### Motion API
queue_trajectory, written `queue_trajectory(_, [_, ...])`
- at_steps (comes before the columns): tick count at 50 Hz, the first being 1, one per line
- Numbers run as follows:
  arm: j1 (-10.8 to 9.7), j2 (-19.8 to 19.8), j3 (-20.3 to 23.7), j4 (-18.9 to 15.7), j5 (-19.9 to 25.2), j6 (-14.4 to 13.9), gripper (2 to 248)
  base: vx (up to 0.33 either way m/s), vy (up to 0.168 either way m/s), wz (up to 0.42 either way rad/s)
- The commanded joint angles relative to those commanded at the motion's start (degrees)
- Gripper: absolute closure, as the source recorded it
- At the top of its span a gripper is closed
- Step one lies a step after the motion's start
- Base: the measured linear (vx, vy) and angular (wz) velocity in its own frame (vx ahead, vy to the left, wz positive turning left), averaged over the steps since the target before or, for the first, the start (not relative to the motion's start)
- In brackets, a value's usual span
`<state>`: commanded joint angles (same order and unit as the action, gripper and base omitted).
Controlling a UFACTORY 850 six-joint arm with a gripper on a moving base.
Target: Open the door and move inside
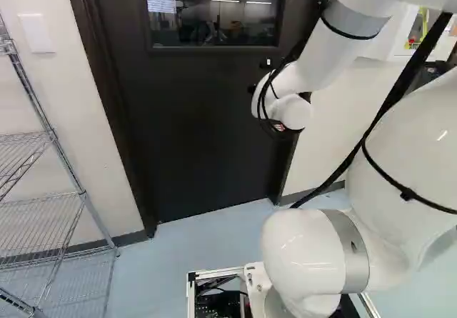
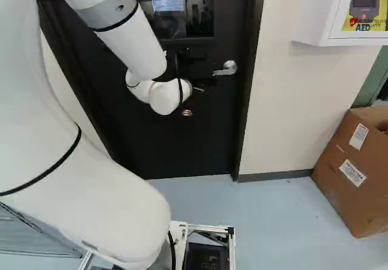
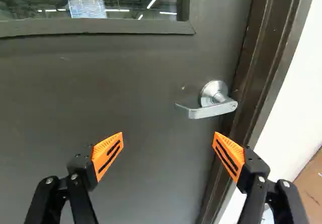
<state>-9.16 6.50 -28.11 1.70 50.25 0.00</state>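
The dark door (image 1: pixel 200 125) stands closed in its frame, with a window in its upper part. Its silver lever handle (image 2: pixel 227 68) shows right of the wrist in the right base view. There my black gripper (image 2: pixel 190 60) is a dark shape against the door, partly hidden by the wrist. In the wrist view the gripper (image 3: pixel 168 136) has its two orange-padded fingers wide apart, nothing between them. The lever handle (image 3: pixel 211 103) lies ahead of the fingers, nearer the finger on the door-frame side, and neither finger touches it.
A wire shelf (image 1: pixel 43 204) stands left of the door. Right of the door are a pale wall (image 2: pixel 291 112), a white wall cabinet (image 2: pixel 315 15) and a cardboard box (image 2: pixel 354 167) on the floor. The dark door frame (image 3: pixel 266 48) borders the handle side.
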Motion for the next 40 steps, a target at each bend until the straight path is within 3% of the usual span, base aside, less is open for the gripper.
queue_trajectory(40, [-6.86, -0.94, -6.05, -16.49, 2.78, 0.0, 3, 0.0, 0.0, 0.0])
